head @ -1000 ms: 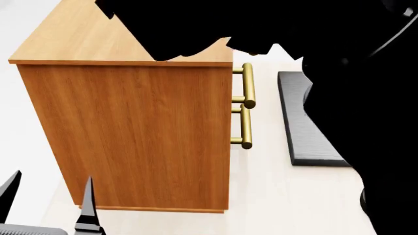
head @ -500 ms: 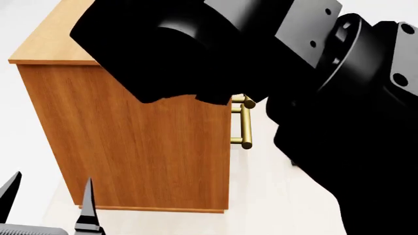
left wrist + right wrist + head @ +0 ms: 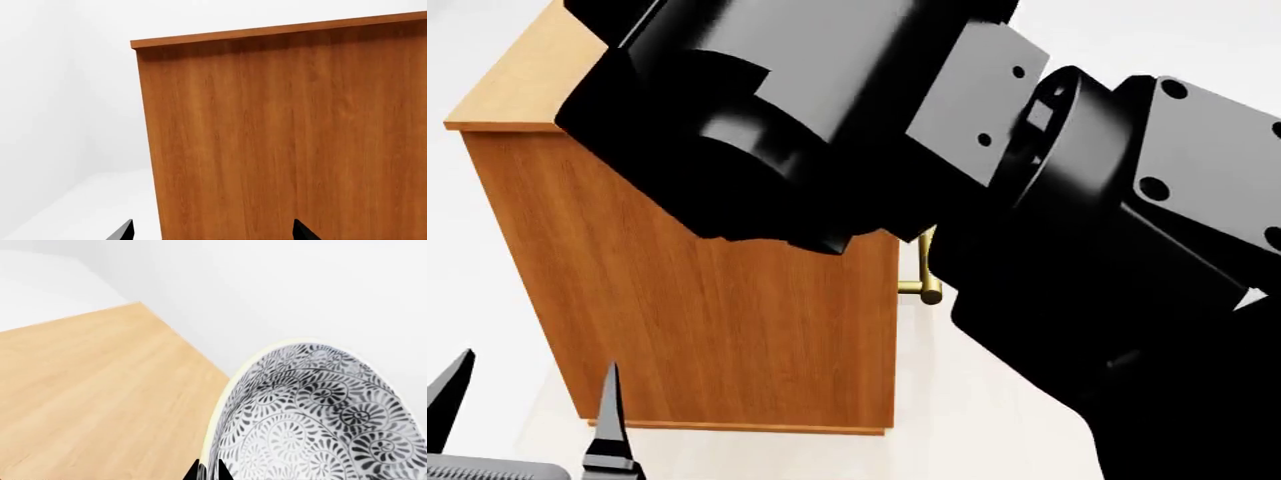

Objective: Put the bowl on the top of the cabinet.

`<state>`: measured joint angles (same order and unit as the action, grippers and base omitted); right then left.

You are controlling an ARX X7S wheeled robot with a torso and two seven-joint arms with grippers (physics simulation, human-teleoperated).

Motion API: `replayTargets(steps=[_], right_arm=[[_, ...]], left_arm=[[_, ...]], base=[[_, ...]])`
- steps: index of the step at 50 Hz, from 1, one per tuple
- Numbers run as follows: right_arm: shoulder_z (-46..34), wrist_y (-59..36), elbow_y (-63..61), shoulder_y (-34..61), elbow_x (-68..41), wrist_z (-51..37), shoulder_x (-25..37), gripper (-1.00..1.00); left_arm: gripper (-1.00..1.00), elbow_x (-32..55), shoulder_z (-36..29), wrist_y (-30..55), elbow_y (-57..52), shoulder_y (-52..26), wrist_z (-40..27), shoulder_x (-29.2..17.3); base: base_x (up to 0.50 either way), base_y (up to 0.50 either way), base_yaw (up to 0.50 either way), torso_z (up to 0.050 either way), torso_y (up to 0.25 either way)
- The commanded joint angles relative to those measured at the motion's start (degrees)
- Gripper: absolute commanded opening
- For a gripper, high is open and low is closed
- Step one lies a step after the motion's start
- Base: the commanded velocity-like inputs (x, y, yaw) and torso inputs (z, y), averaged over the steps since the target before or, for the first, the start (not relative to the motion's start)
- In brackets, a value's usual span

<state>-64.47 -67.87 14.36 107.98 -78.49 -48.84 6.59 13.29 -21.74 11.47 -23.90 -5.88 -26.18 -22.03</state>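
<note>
The bowl point(image 3: 320, 415), white with a dense grey floral pattern, fills the near part of the right wrist view. My right gripper point(image 3: 208, 471) is shut on its rim, one fingertip on each side of the wall. Beyond it lies the pale wood top of the cabinet point(image 3: 87, 390). In the head view the orange-brown cabinet point(image 3: 721, 330) stands ahead, its top mostly covered by my black right arm point(image 3: 961, 180), and the bowl is hidden there. My left gripper point(image 3: 527, 420) is open low at the front left, facing the cabinet side point(image 3: 287, 140).
One brass handle point(image 3: 926, 270) of the cabinet shows just past the right arm. The white floor point(image 3: 988, 420) runs around the cabinet base. White walls point(image 3: 267, 285) rise behind the cabinet top.
My right arm has swung further across the head view, covering more of the cabinet top, the upper handle and the dark slab at the right. The left gripper has stayed put.
</note>
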Motion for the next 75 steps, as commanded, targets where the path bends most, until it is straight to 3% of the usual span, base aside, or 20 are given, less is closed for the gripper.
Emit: replayTargets(steps=[1, 75], right_arm=[[-0.7, 0.1, -1.3, -0.6, 1.6, -0.9, -1.0, -1.0], [-7.5, 9.2, -3.3, -7.0, 6.2, 2.9, -4.4, -1.0]], left_arm=[[1.0, 0.4, 0.3, -0.3, -0.1, 0.2, -0.1, -0.2], [1.0, 1.3, -0.2, -3.0, 3.3, 0.3, -0.1, -0.4]], base=[[0.0, 0.0, 0.0, 0.0, 0.0], [0.0, 0.0, 0.0, 0.0, 0.001]])
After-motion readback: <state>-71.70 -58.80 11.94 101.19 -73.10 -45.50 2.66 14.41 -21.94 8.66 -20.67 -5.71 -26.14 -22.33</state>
